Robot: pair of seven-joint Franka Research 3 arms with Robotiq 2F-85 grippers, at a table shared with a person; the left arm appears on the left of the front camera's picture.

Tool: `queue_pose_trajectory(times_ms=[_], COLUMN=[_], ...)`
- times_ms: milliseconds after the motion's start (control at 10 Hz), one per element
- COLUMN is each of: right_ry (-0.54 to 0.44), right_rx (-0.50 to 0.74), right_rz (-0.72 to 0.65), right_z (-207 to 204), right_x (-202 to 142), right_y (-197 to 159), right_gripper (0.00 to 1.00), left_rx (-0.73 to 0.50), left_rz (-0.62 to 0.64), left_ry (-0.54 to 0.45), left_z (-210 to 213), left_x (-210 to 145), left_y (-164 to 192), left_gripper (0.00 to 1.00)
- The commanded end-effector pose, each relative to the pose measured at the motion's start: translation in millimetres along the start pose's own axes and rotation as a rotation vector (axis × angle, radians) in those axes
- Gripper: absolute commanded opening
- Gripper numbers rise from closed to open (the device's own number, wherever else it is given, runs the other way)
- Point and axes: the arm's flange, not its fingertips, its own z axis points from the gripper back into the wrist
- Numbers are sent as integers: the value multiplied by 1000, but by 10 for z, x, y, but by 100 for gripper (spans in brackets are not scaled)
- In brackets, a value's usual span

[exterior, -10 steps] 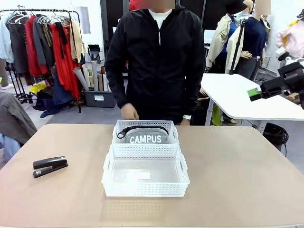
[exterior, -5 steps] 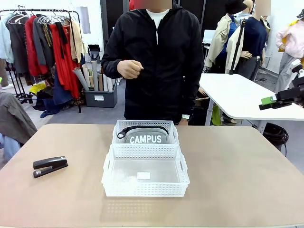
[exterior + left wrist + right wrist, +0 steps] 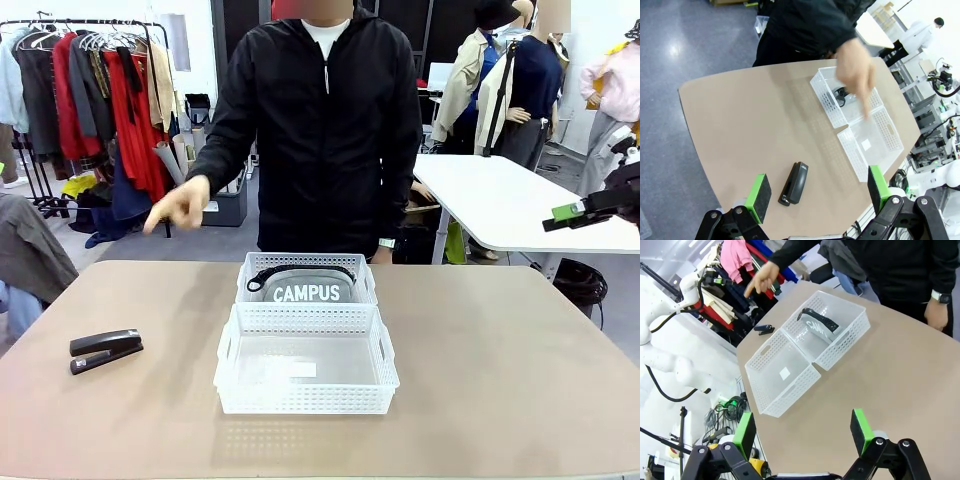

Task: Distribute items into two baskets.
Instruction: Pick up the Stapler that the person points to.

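Observation:
The grey "CAMPUS" pouch (image 3: 308,290) lies in the far white basket (image 3: 305,259). Against its near side stands the second basket (image 3: 303,400), with nothing in it but a small white label. The black stapler (image 3: 105,350) rests on the table at the left. The person's hand (image 3: 181,206) is stretched out above the table's far left, a finger pointing down and left. My left gripper (image 3: 818,186) hangs open high off to the side, out of the front view. My right gripper (image 3: 803,432) is open too, well above the table right of the baskets (image 3: 782,372); one of its green pads (image 3: 566,211) shows at the right edge.
The tan table (image 3: 500,360) has bare room on both sides of the baskets. The person in a black jacket (image 3: 325,130) stands at the far edge, the other hand low by the table. A clothes rack (image 3: 90,90) and a white table (image 3: 500,200) stand behind.
The person's hand rose from beside the far basket to chest height, then swung out left, pointing. My right gripper drew back toward the right edge. Pouch, baskets and stapler stayed put.

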Motion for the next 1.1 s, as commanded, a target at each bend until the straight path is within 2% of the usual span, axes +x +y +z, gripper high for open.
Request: queue_pose_trajectory(times_ms=[0,1000], right_ry=[-7,-7], right_rx=[-10,-10], right_rz=[-6,-6], right_z=[5,5], right_x=[-28,-28], right_y=[44,44], right_gripper=[100,100], left_rx=[-3,-3], left_rz=[-3,-3], left_ry=[-3,-3], left_z=[16,16], left_x=[-6,-6], left_y=[-20,-20], left_gripper=[100,100])
